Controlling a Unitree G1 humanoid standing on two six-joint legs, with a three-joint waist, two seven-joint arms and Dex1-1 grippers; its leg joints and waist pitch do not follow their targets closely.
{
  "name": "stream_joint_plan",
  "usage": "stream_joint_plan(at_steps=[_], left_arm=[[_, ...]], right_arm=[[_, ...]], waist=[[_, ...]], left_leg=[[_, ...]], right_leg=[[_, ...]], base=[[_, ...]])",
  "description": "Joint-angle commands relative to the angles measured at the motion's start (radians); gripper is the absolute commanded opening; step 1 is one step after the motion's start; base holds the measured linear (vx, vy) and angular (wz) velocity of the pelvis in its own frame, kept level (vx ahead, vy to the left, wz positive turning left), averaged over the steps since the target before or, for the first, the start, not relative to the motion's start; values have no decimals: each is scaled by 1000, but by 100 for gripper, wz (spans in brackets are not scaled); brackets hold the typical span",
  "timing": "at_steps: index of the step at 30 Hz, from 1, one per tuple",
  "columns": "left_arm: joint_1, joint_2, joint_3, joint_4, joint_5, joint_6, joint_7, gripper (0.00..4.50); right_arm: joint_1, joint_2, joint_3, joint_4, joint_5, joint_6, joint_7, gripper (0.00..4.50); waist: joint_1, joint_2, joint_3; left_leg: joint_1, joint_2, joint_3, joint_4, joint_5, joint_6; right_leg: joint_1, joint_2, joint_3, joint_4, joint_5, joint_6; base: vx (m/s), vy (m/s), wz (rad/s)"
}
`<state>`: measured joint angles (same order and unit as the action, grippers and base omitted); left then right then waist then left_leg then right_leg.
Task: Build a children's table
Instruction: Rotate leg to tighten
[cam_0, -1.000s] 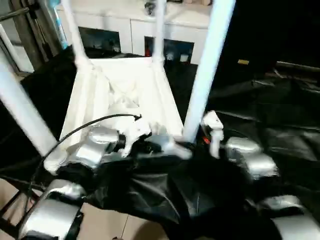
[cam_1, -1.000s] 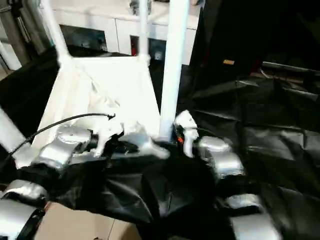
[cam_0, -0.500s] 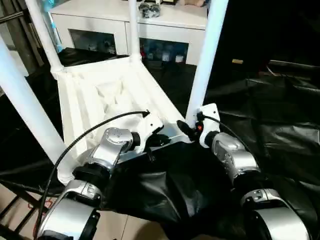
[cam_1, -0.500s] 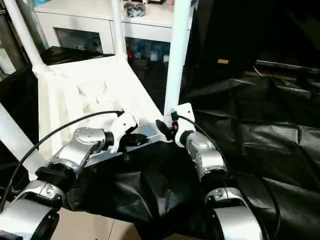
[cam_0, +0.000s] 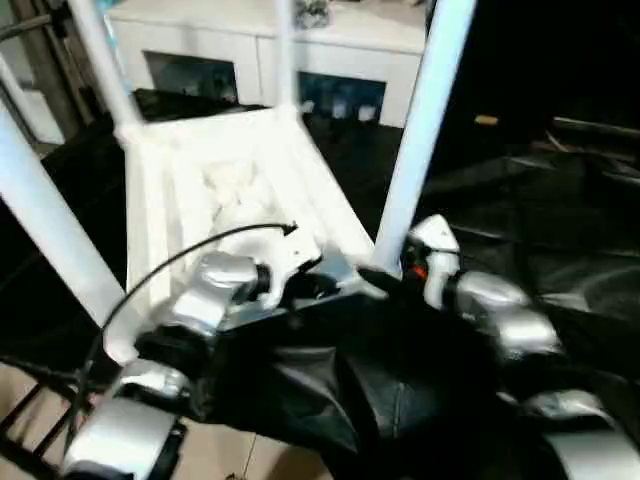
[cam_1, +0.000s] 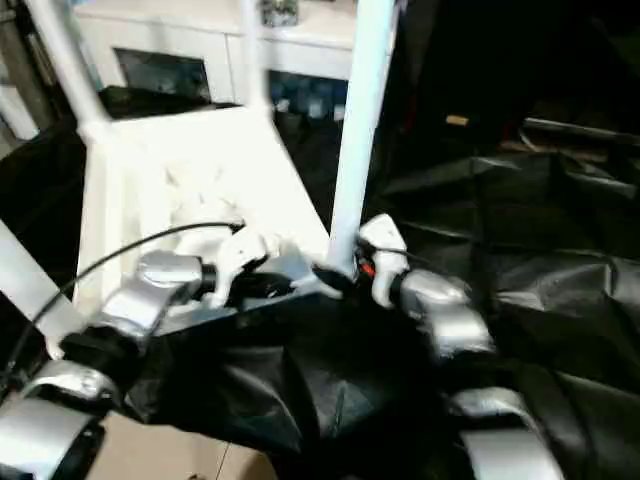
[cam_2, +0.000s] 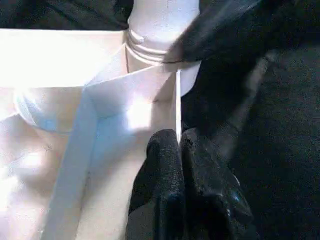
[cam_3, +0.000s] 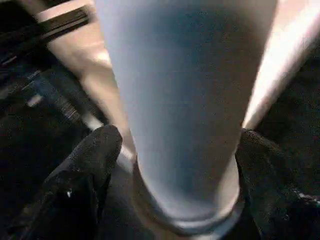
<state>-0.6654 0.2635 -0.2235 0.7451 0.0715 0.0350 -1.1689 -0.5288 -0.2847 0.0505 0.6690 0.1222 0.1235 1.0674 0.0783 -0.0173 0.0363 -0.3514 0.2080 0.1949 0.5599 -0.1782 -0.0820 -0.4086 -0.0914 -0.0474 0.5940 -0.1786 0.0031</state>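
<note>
bracing light, stiff tabletop: left gripper pinches its edge rib; right gripper open around slippery leg base, centre frame.

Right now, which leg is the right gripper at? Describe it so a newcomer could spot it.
The white tabletop lies upside down on black sheeting, four legs pointing up. It's the leg at the corner nearest the robot's right arm, the one with the right gripper straddling its base.
</note>
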Motion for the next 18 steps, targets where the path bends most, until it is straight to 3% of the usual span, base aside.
stream_joint_plan(at_steps=[1,5,10,18], left_arm=[[-9,-20,-25,-1,-18,-19,-38,0],[-17,0,-28,14,-16,-37,-72,0],[-25,11,-29,29,-18,-47,-87,0],[-17,6,-23,30,-19,-40,-80,0]], right_arm=[[28,23,115,-51,22,42,162,337],[46,-3,149,-85,9,58,213,304],[54,-8,157,-105,16,82,236,265],[70,-3,153,-135,30,120,234,250]], waist=[[5,3,-52],[14,3,-49],[15,2,-51],[17,2,-52]], left_leg=[[3,25,-1,-54,-226,80],[6,26,-2,-58,-250,50],[3,24,-3,-58,-242,43],[3,24,-2,-57,-228,43]], right_leg=[[52,-39,28,-61,-136,-266],[48,-40,30,-64,-172,-254],[51,-41,30,-62,-165,-248],[51,-41,30,-60,-148,-251]], base=[[0,0,0],[0,0,0],[0,0,0],[0,0,0]])
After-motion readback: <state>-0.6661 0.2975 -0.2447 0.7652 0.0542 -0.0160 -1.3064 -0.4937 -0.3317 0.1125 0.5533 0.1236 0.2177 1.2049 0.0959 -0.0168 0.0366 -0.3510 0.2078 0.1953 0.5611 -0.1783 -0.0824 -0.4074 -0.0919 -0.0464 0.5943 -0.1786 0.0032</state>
